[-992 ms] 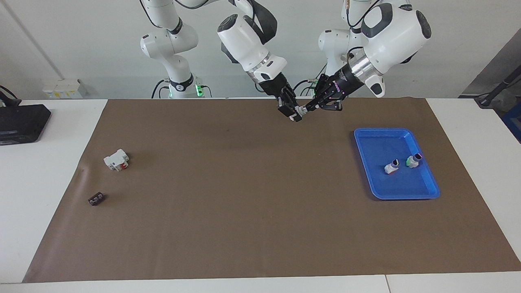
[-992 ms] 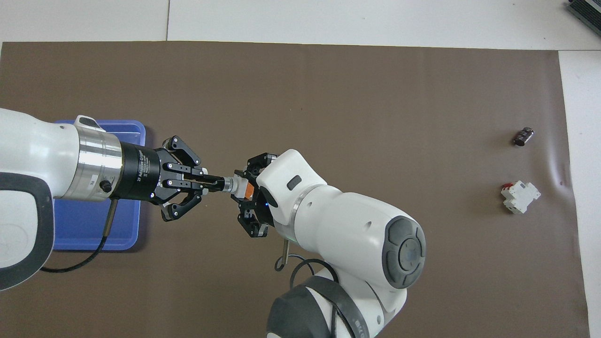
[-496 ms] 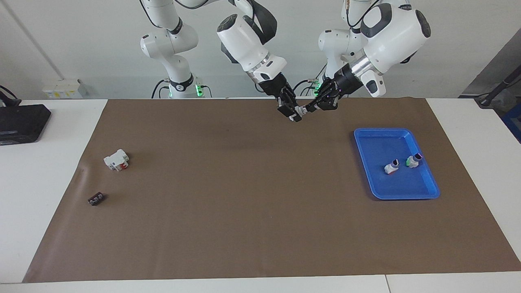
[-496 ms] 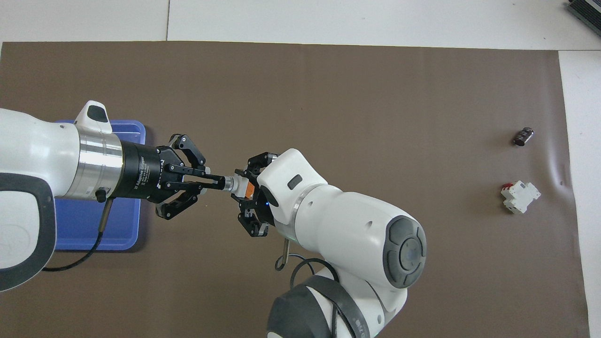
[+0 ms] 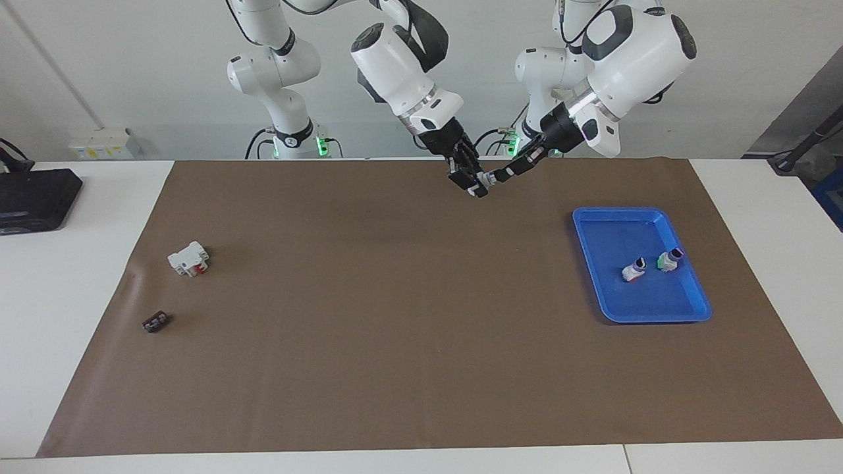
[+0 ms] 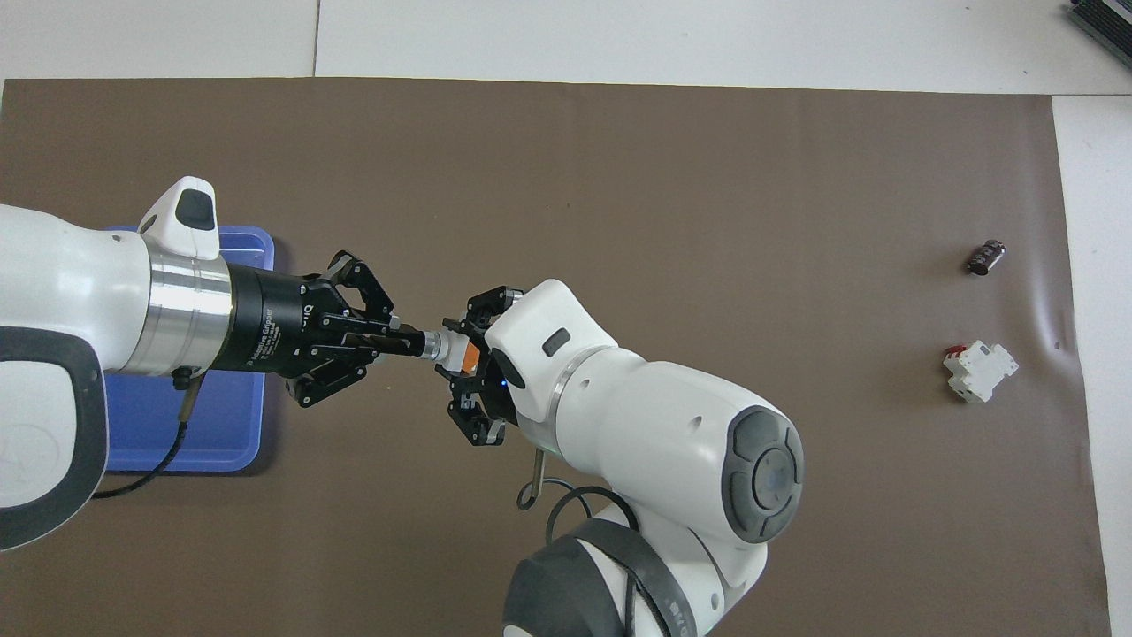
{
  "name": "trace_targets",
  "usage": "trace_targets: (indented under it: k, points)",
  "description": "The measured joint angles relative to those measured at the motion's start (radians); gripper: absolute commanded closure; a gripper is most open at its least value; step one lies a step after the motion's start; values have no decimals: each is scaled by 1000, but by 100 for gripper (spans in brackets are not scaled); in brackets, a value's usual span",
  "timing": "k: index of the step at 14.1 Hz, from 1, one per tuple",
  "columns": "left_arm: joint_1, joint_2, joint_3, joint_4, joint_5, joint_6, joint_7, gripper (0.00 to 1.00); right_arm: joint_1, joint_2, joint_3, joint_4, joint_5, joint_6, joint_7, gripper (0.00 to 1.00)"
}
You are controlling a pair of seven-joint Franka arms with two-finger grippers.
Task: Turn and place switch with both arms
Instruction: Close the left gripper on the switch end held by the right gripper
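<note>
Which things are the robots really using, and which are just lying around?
In use: the switch, gripped by the right gripper, knob pinched by the left gripper; blue tray.

Lying about: white block with red, small black part, black box.

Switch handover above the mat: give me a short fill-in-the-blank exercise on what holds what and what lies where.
1. The right gripper is shut on the body of the ____.
2. The left gripper is shut on the switch's ____.
3. Two small switches lie in the ____ tray.
4. The white block with a red part lies toward the ____ arm's end of the table.

Missing words: switch; knob; blue; right
</note>
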Motion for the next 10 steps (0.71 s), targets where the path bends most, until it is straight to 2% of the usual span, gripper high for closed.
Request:
trace_targets:
  k: [5,10]
  points:
    - [-1,0,-1,-4,-6,8,353,100,0,3,1,0,0,0,4,100]
    - [-1,-1,-1,-12,-8,9,579,100,2,9,2,-2,0,0,4,100]
